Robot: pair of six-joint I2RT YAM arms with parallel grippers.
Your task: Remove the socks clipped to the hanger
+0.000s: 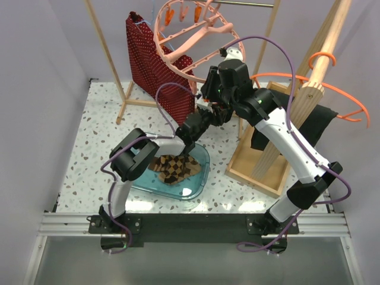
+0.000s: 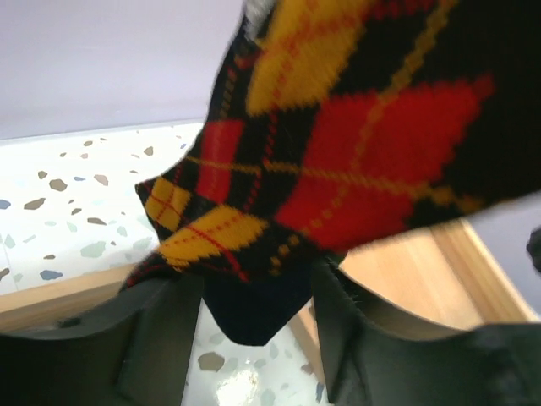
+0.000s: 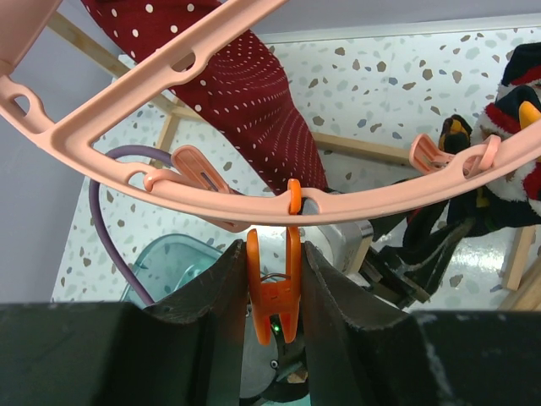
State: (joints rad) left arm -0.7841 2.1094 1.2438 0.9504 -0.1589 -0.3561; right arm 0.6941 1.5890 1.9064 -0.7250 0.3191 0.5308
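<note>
Nearest the arm bases, brown checkered socks (image 1: 175,168) lie in a blue tray (image 1: 193,189). Just beyond it the left gripper (image 2: 256,292) is raised under a black, red and yellow sock (image 2: 355,144), whose dark tip hangs between the parted jaws, though I cannot tell whether they pinch it. Farther back the right gripper (image 3: 270,254) is clenched on an orange peg (image 3: 272,292) hanging from the ring of the pink hanger (image 3: 211,201), where dark socks (image 3: 507,110) hang clipped farther along, with a red dotted garment (image 3: 245,101) behind.
</note>
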